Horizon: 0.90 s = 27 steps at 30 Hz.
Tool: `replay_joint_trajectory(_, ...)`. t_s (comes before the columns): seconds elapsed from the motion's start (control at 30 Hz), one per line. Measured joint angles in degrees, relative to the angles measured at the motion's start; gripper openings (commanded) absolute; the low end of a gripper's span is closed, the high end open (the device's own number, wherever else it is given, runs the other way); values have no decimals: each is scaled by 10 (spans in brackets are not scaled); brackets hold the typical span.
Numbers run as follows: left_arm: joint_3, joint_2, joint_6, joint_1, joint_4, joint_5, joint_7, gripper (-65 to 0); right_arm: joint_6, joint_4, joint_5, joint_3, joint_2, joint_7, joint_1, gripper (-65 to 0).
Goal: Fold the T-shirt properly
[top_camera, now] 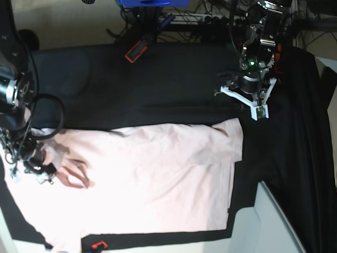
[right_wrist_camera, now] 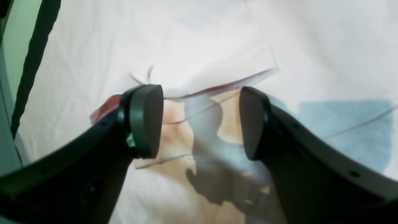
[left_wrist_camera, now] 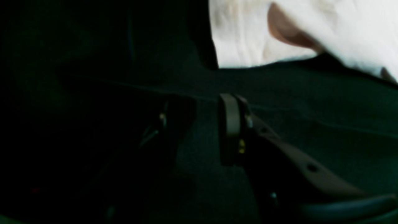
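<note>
Parted jaws on the right gripper (right_wrist_camera: 200, 123) straddle a crease of the wrinkled pale pink cotton T-shirt (top_camera: 152, 179), holding nothing; closing here risks pinching one layer only (the fold would skew). Farther off, the left gripper (left_wrist_camera: 199, 127), jaws apart and empty, hovers over the black table cloth (top_camera: 174, 84) beside the shirt's corner.
</note>
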Motion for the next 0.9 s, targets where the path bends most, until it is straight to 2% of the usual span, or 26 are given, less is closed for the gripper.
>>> replay_joint_trajectory(0.17, 0, 0, 0, 0, 0, 0, 0, -442, 0, 0, 0, 1, -3, 2, 0, -297)
replay_joint_trajectory(0.23, 0, 0, 0, 0, 0, 0, 0, -442, -11, 0, 1, 1, -6, 2, 0, -299)
replay_joint_trajectory(0.3, 0, 0, 0, 1, 0, 0, 0, -442, -13, 0, 1, 1, -8, 2, 0, -325)
replay_joint_trajectory(0.47, 0, -7, 0, 10, 0, 0, 0, -442, -13, 0, 3, 1, -17, 0, 7, -588)
replay_joint_trajectory(0.53, -1, -8, 0, 9, 0, 0, 0, -442, -14, -2, 2, 1, -16, 0, 16, -650)
replay_joint_trajectory(0.8, -1, -8, 0, 8, 0, 0, 0, -442, -13, -2, 0, -1, -15, 3, 33, -649)
replay_joint_trajectory(0.9, -1, -8, 0, 6, 0, 0, 0, -442, -14, -2, 0, 2, -14, -14, 38, -621)
